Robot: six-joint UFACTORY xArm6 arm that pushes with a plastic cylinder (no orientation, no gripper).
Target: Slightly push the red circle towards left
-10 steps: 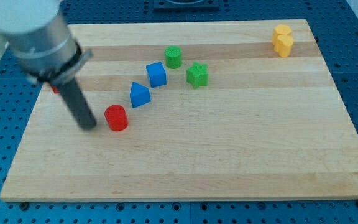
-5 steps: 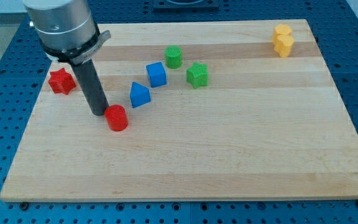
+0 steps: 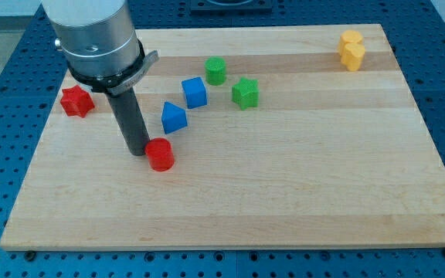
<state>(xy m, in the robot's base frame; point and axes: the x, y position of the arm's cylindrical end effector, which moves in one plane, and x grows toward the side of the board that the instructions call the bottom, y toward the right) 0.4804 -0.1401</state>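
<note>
The red circle (image 3: 160, 154), a short red cylinder, sits on the wooden board (image 3: 284, 185) left of the middle. My tip (image 3: 140, 151) is at the circle's left side, touching it or nearly so. The dark rod rises from there up to the grey arm body at the view's top left.
A red star block (image 3: 76, 101) lies near the board's left edge. A blue triangular block (image 3: 173, 117) and a blue cube (image 3: 195, 92) lie just above the circle. A green cylinder (image 3: 215, 70) and a green star block (image 3: 246, 93) lie further right. Two yellow blocks (image 3: 351, 50) sit at the top right corner.
My tip moved to the right along the board and came against the red circle's left side. The circle shifted to the right and slightly down. The other blocks stayed put.
</note>
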